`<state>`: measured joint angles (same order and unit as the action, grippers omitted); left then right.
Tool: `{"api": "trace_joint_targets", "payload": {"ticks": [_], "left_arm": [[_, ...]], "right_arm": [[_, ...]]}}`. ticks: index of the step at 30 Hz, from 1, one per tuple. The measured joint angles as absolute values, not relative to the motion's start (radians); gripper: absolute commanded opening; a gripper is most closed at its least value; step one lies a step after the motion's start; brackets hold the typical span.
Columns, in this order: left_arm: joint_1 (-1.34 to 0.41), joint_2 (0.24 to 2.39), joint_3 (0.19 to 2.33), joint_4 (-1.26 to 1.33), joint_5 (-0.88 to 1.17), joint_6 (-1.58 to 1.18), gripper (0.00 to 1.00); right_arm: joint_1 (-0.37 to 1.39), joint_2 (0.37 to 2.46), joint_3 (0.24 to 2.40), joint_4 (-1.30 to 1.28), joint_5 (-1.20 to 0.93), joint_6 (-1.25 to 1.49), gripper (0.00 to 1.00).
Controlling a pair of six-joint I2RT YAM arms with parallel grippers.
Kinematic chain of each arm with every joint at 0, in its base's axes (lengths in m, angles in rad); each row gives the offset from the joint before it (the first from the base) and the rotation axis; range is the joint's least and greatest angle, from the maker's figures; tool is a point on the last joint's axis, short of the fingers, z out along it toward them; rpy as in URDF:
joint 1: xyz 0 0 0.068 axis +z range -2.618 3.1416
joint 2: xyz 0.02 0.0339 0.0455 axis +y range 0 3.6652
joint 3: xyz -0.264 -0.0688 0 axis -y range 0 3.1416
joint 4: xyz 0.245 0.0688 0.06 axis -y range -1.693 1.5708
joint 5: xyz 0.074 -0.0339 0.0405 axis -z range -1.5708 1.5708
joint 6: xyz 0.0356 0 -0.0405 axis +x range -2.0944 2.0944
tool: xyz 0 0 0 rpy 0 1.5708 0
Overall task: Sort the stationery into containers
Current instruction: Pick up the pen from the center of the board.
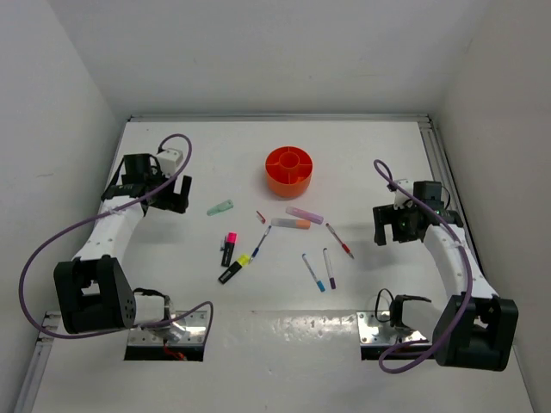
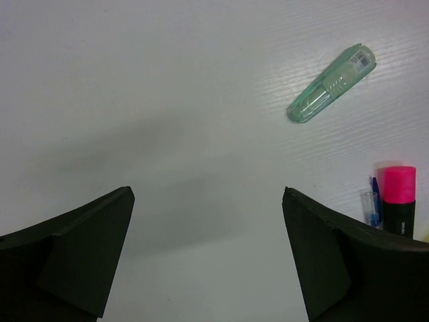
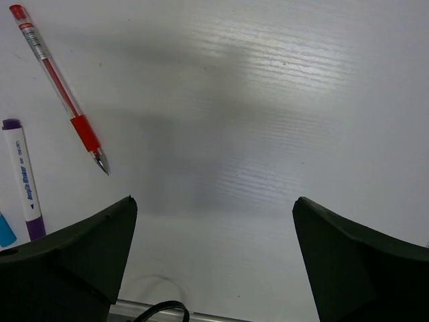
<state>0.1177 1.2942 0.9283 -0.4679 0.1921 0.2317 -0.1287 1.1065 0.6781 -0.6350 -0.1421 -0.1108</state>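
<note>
My left hand is spread wide with nothing in it, and my right hand is the same. I take that as the ready stance before a first pick, each poised over bare worktop on its own flank of the scatter. How high they hang I can't quite judge from the wrist views. Out from the left hand, the green correction tape lies flat, ahead and off to the right, clear of my fingers. The pink-capped highlighter sits nearer, just past my right finger. Out from the right hand, the red pen lies ahead to the left, with the purple pen beside it, both outside my grasp. Beyond the loose pens, the orange tub stands at the far middle, probably so that either arm can reach it.
</note>
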Motion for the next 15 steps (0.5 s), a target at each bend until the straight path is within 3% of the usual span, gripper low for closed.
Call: {"api": "trace_joint_targets", "payload": {"ticks": [8,11,15], "left_arm": [[0.109,1.272,0.916,-0.472,0.248,0.298,1.0],[0.088,1.232,0.896,-0.47,0.261,0.329,0.99],[0.058,1.206,0.886,-0.463,0.284,0.355,0.95]], "right_arm": [[-0.129,1.098,0.675,-0.631,-0.148,-0.117,0.92],[-0.119,1.096,0.67,-0.629,-0.159,-0.123,0.83],[-0.056,1.105,0.679,-0.629,-0.165,-0.136,0.6]]}}
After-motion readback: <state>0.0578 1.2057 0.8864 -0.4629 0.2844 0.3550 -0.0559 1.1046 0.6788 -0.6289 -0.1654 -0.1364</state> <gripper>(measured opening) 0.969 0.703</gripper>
